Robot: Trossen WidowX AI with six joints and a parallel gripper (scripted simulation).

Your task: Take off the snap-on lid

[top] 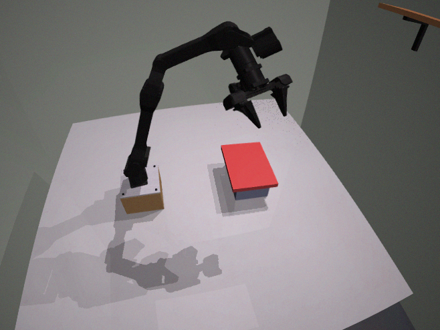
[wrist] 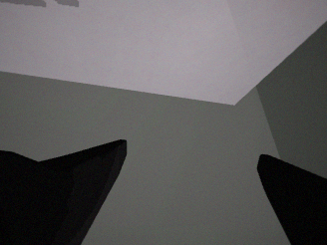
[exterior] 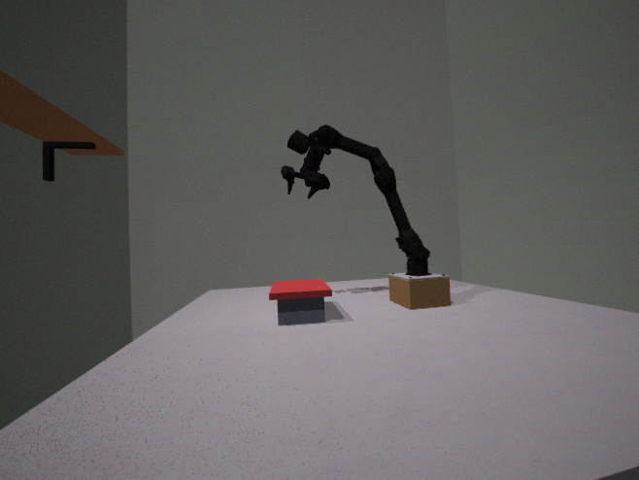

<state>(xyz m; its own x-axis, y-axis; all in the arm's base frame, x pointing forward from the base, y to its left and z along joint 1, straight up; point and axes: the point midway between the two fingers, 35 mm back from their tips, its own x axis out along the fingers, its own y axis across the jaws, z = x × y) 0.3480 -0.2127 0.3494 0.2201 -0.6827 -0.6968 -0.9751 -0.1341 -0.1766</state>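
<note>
A flat red lid [top: 249, 166] [exterior: 299, 289] sits on a grey-blue storage box [top: 251, 193] [exterior: 300, 311] near the middle of the white table [top: 284, 248] [exterior: 361, 402]. My gripper [top: 271, 120] [exterior: 299, 193] [wrist: 190, 153] is open and empty. It hangs high above the table, beyond the box's far side and well clear of the lid. In the wrist view only the two dark fingertips, a corner of the table and the wall show; the box and lid are out of that view.
The arm's tan base block [top: 144, 200] [exterior: 419, 291] stands on the table to one side of the box. An orange wall shelf [top: 408, 14] [exterior: 46, 120] on a black bracket hangs off the table's side. The table's far corner [wrist: 234, 102] lies near the gripper.
</note>
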